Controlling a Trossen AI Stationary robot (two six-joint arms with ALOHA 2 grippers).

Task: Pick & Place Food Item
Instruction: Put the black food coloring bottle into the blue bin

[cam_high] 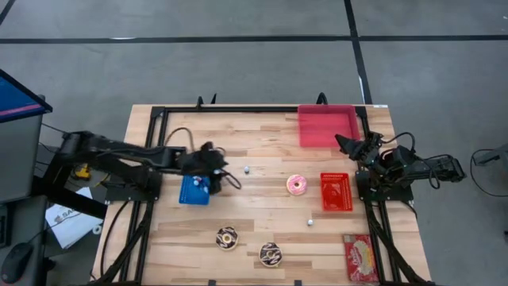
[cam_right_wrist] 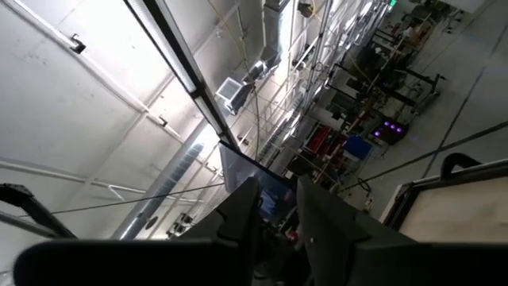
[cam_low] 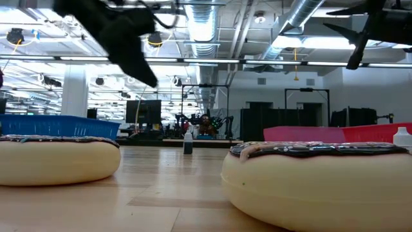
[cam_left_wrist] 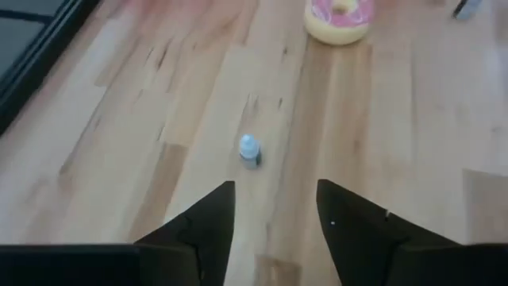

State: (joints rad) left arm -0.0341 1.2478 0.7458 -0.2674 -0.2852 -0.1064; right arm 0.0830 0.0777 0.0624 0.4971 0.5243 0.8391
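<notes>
A pink-iced donut (cam_high: 297, 185) lies on the table's middle, between a blue basket (cam_high: 194, 192) and a red basket (cam_high: 336, 191). Two chocolate-iced donuts (cam_high: 227, 237) (cam_high: 271, 254) lie flat near the front edge. My left gripper (cam_high: 216, 168) hangs above the blue basket's far right corner. In the left wrist view it (cam_left_wrist: 274, 187) is open with nothing between the fingers, looking past a tiny bottle (cam_left_wrist: 249, 149) toward the pink donut (cam_left_wrist: 340, 17). My right gripper (cam_high: 343, 143) waits raised at the right edge, tilted upward, with a narrow gap between its fingers (cam_right_wrist: 278, 195).
A pink tray (cam_high: 327, 125) sits at the far right. A red snack packet (cam_high: 361, 258) lies at the near right corner. A second tiny bottle (cam_high: 309, 222) stands near the red basket. A black frame (cam_high: 163, 111) runs round the table. Bare wood shows across the middle.
</notes>
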